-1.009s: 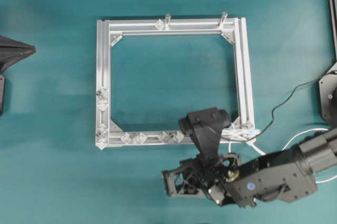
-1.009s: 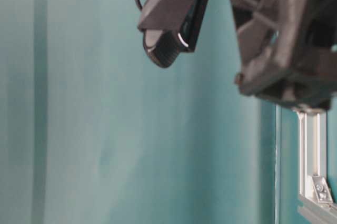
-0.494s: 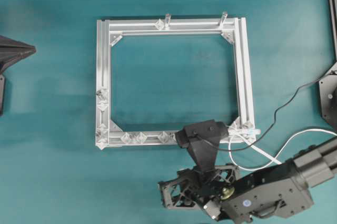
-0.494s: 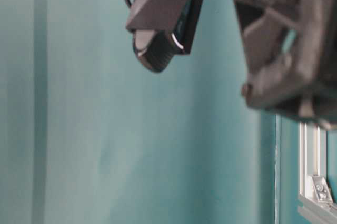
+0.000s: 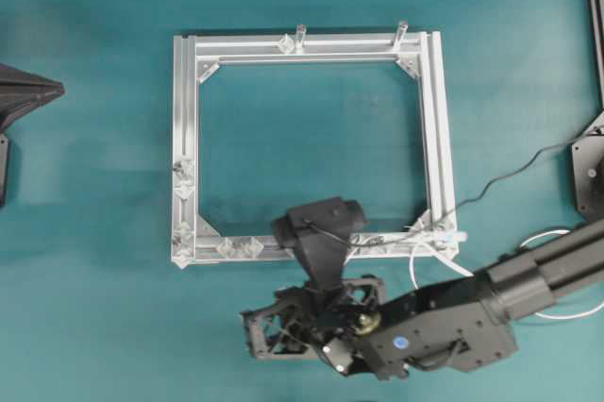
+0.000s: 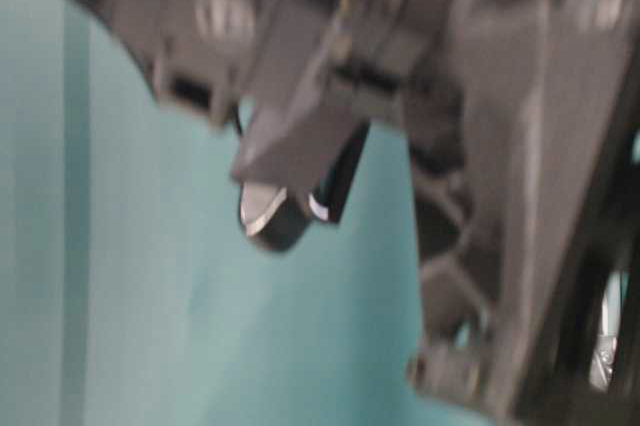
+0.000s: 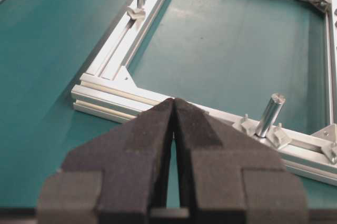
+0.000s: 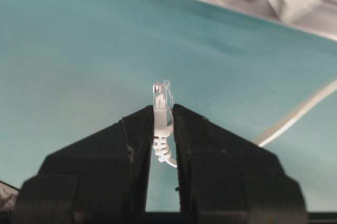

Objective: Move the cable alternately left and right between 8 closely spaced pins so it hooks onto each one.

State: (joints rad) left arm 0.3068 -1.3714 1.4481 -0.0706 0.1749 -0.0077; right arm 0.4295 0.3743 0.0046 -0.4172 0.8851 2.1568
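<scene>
Pinching the clear-whitish plug (image 8: 161,99) of the long thin white cable (image 5: 425,249), the right gripper (image 8: 160,124) is hovering at six o'clock of the square aluminium frame (image 5: 185,138). The left gripper (image 7: 174,109) is keeping its fingers pressed together.

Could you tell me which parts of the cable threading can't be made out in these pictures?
- Overhead view: the right arm covers part of the bottom rail, hiding some pins and whether the cable hooks any there.
- Table-level view: blurred arm parts fill the picture; frame and pins barely show.
- Right wrist view: the right gripper pinches the plug, but the pins above are blurred and cut off.
- Left wrist view: the left gripper blocks the foreground; no cable visible.
</scene>
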